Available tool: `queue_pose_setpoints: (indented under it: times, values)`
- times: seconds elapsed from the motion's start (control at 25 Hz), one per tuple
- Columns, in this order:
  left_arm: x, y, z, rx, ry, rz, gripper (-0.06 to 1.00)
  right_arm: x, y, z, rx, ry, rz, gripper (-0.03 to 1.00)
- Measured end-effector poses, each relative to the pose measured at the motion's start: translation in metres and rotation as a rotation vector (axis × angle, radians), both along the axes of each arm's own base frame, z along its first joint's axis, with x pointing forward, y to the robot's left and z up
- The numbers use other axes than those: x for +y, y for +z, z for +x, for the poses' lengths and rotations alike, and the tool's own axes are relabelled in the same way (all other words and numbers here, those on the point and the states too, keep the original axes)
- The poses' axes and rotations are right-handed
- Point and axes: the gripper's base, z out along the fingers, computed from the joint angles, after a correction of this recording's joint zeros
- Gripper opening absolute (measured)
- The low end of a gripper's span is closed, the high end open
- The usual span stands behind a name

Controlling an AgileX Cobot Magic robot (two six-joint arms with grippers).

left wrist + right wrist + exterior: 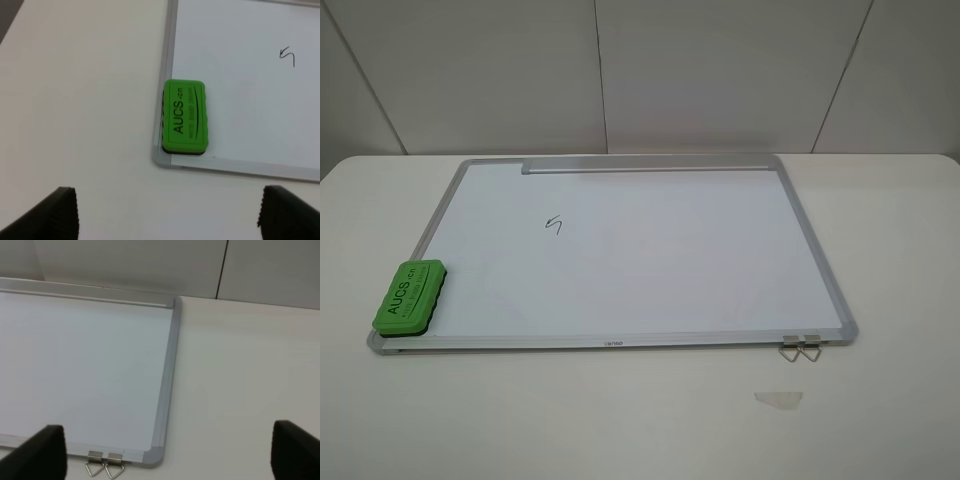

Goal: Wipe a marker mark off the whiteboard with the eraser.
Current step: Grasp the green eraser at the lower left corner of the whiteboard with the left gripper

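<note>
- The left gripper (169, 214) is spread wide and holds nothing. So is the right gripper (170, 452).
- The eraser (410, 296) sits on the board's (720, 270) near left corner.
- Best to grab its long sides, then rub it flat over the mark (555, 226).

White table (900, 300): whiteboard (650, 260), tape scrap (778, 399)

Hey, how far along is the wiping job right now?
Nothing is done: the mark sits unwiped on the whiteboard. Nothing is in hand: the eraser lies on the whiteboard's near left corner, and the left gripper, jaws open, hangs short of it; the right gripper is open too. Left: grasp the eraser, wipe the mark.
</note>
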Motion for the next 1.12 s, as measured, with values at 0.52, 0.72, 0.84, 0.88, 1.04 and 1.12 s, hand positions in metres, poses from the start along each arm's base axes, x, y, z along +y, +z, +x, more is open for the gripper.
queue_pose_setpoints:
  times: [0.52, 0.72, 0.84, 0.88, 1.04, 1.12]
  values:
    - [0.006, 0.059, 0.1, 0.332, 0.012, -0.029, 0.74, 0.0, 0.0, 0.0, 0.0, 0.0, 0.0, 0.82]
    - [0.008, 0.039, 0.149, 0.552, 0.01, -0.045, 0.74, 0.0, 0.0, 0.0, 0.0, 0.0, 0.0, 0.82]
    - [0.009, 0.018, 0.174, 0.687, 0.003, -0.048, 0.74, 0.0, 0.0, 0.0, 0.0, 0.0, 0.0, 0.82]
    - [0.01, 0.011, 0.182, 0.72, 0.0, -0.047, 0.74, 0.0, 0.0, 0.0, 0.0, 0.0, 0.0, 0.82]
    - [0.011, -0.013, 0.208, 0.789, -0.009, -0.047, 0.74, 0.0, 0.0, 0.0, 0.0, 0.0, 0.0, 0.82]
    - [0.011, -0.024, 0.217, 0.81, -0.018, -0.057, 0.74, 0.0, 0.0, 0.0, 0.0, 0.0, 0.0, 0.82]
